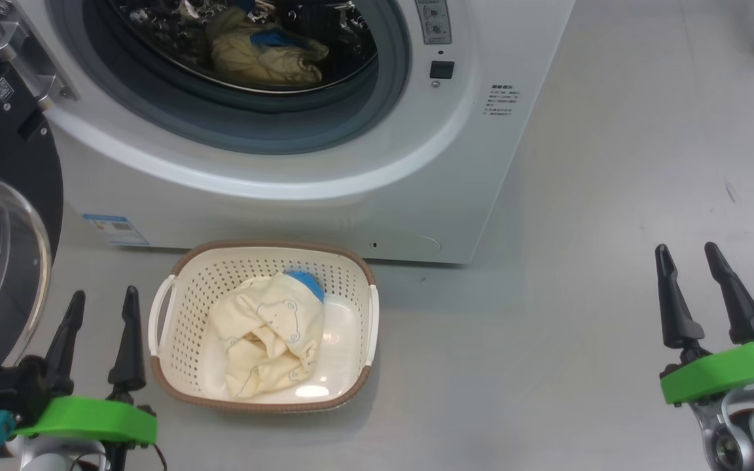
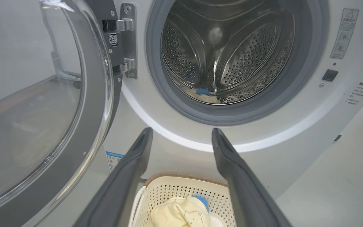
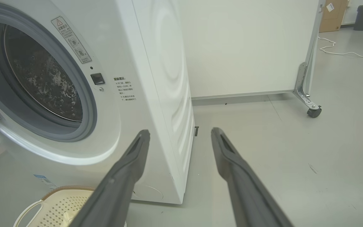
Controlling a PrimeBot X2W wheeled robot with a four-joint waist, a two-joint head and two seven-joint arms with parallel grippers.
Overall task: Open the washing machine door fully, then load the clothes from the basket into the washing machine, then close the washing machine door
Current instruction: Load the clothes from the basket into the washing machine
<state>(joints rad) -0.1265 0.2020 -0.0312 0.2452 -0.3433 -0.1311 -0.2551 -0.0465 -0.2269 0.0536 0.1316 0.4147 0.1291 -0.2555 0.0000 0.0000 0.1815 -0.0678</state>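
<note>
Clothes (image 1: 272,333) status: one pale yellow garment is bunched in the basket (image 1: 220,271), and a second one (image 1: 266,55) is already in the drum (image 2: 250,53). We read this as mid-load, with door closing not yet due.

Left to right, head view:
- Washing machine door (image 1: 4,248) is swung wide on its hinge (image 2: 126,41) at far left, glass bowl turned toward us.
- Left gripper (image 1: 105,294) hangs just beside the basket's left handle (image 1: 158,320), fingers spread, nothing between them.
- Basket sits on the floor (image 1: 547,294) just in front of the washing machine (image 1: 324,216), below the opening.
- Right gripper (image 1: 686,247) is well off to the right over the floor, fingers spread too, nothing held.

Risks as we see them:
- Left arm is near the open door. A wide swing up could knock the door part-shut across the opening.
- Basket looks light. A pinch that catches the perforated wall along with cloth would lift or skid it.
- Garment is crumpled, so a pinch on one loose fold may let the rest trail and hang on the grey gasket (image 1: 233,118). Anything over that lip gets trapped when we close the door.

Orientation:
- The basket garment's long axis runs diagonally. The blue collar (image 1: 305,282) is at the far-right end toward the machine, and the other end is near-left toward us.
- The basket's long axis runs left-right, parallel to the machine front, with the left handle and right handle (image 1: 372,327) on the short ends.
</note>
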